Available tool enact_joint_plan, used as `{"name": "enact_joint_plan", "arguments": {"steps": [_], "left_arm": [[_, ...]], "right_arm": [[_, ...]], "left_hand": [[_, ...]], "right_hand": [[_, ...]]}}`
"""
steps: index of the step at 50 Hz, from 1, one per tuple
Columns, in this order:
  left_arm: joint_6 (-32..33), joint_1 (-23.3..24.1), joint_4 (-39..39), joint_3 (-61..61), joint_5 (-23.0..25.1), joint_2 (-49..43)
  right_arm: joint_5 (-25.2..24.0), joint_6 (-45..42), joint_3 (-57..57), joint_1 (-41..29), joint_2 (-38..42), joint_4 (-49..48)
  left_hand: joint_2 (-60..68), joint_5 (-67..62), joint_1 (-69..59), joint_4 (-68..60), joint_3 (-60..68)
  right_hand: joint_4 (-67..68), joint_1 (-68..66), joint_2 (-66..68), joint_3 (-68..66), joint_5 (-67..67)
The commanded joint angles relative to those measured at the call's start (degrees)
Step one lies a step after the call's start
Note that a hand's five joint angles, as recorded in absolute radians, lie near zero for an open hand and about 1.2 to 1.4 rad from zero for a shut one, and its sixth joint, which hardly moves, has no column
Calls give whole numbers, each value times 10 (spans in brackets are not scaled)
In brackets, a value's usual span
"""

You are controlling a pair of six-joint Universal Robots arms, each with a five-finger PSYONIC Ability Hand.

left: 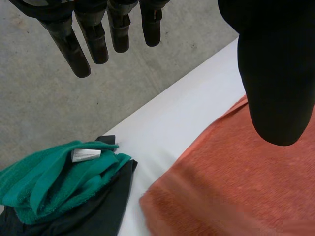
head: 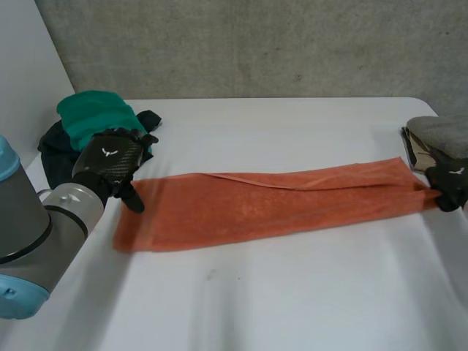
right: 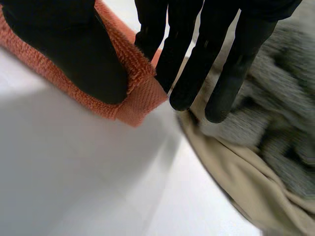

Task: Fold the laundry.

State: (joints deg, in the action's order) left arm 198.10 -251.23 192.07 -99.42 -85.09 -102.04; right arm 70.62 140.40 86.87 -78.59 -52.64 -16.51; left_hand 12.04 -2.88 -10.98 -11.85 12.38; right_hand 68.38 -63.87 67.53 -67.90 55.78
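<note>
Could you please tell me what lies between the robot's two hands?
The orange towel, stretched from the left hand to the right hand pinching its end, in the head view.

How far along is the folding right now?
Done: the orange towel lies folded lengthwise into a long strip. In hand: the right hand pinches its right end; the left hand is open over the left end. Left: cross folds, then the green towel.

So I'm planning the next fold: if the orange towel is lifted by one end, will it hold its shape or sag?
Probably sags: the orange towel lies limp in a long folded strip, so it looks floppy. Its looped terry pile should grip rather than slip, as at the corner pinched by the right robot hand.
</note>
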Motion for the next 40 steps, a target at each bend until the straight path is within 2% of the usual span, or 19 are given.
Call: {"name": "enact_joint_plan", "arguments": {"steps": [1, 4, 8, 9, 12, 13, 15, 20, 21, 24, 25, 27, 28, 32, 36, 37, 38, 39, 40], "left_arm": [[-1, -5, 0, -5, 2, 19], [-2, -8, 0, -8, 3, 26], [-3, -9, -1, -16, 3, 35], [-3, -10, 0, -21, 3, 39], [-3, -13, 0, -27, 3, 44], [-4, -14, 0, -30, 4, 47], [-6, -14, 0, -31, 4, 47], [-10, -14, -1, -32, 3, 52], [-10, -14, -1, -32, 3, 54], [-11, -14, -2, -37, 3, 61], [-13, -14, -2, -38, 2, 63], [-13, -15, -2, -41, 2, 68], [-13, -15, -1, -44, 2, 71], [-14, -14, 0, -51, 4, 74], [-14, -10, 0, -53, 4, 73], [-14, -9, 0, -53, 4, 72], [-14, -8, 0, -53, 4, 72], [-15, -6, 0, -53, 4, 71], [-16, -1, 0, -51, 4, 71]], "right_arm": [[21, 0, 31, 62, -72, 6], [29, -28, 22, 91, -77, 17], [80, -105, -13, 112, -66, 70], [107, -131, -29, 111, -62, 93], [144, -152, -51, 91, -58, 114], [152, -148, -61, 58, -60, 110], [149, -138, -62, 21, -64, 100], [99, -120, -22, -110, -116, 27], [68, -122, 2, -162, -136, -16], [24, -123, 42, -229, -154, -79], [-8, -121, 66, -274, -150, -124], [-35, -119, 87, -319, -141, -159], [-56, -121, 104, -363, -128, -188], [-72, -136, 120, -444, -78, -187], [-42, -177, 96, -484, -29, -144], [-25, -180, 90, -489, -29, -136], [-13, -177, 85, -493, -31, -130], [5, -171, 81, -495, -34, -128], [42, -143, 78, -493, -43, -131]], "left_hand": [[-20, 29, 10, 18, -24], [-20, 29, 10, 18, -24], [-20, 29, 10, 18, -24], [-20, 29, 10, 18, -24], [-20, 29, 10, 18, -24], [-20, 29, 10, 18, -24], [-20, 29, 10, 18, -24], [-20, 29, 10, 18, -24], [-20, 29, 10, 18, -24], [-20, 29, 10, 18, -24], [-20, 29, 10, 18, -24], [-20, 29, 10, 18, -24], [-20, 29, 10, 18, -24], [-20, 29, 10, 18, -24], [-20, 29, 10, 18, -24], [-20, 29, 10, 18, -24], [-20, 29, 10, 18, -24], [-20, 29, 10, 18, -24], [-20, 29, 10, 18, -24]], "right_hand": [[116, -161, 125, -121, 142], [116, -161, 125, -121, 142], [116, -161, 125, -121, 142], [116, -161, 125, -121, 142], [116, -161, 125, -121, 142], [116, -161, 125, -121, 142], [116, -161, 125, -121, 142], [116, -161, 125, -121, 142], [116, -161, 125, -121, 142], [116, -161, 125, -121, 142], [116, -161, 125, -121, 142], [116, -161, 125, -121, 142], [116, -161, 125, -121, 142], [116, -161, 125, -121, 142], [116, -161, 125, -121, 142], [91, -136, 100, -96, 117], [-33, -13, -24, 28, -6], [-224, 178, -215, 219, -198], [-584, 539, -575, 579, -558]]}}
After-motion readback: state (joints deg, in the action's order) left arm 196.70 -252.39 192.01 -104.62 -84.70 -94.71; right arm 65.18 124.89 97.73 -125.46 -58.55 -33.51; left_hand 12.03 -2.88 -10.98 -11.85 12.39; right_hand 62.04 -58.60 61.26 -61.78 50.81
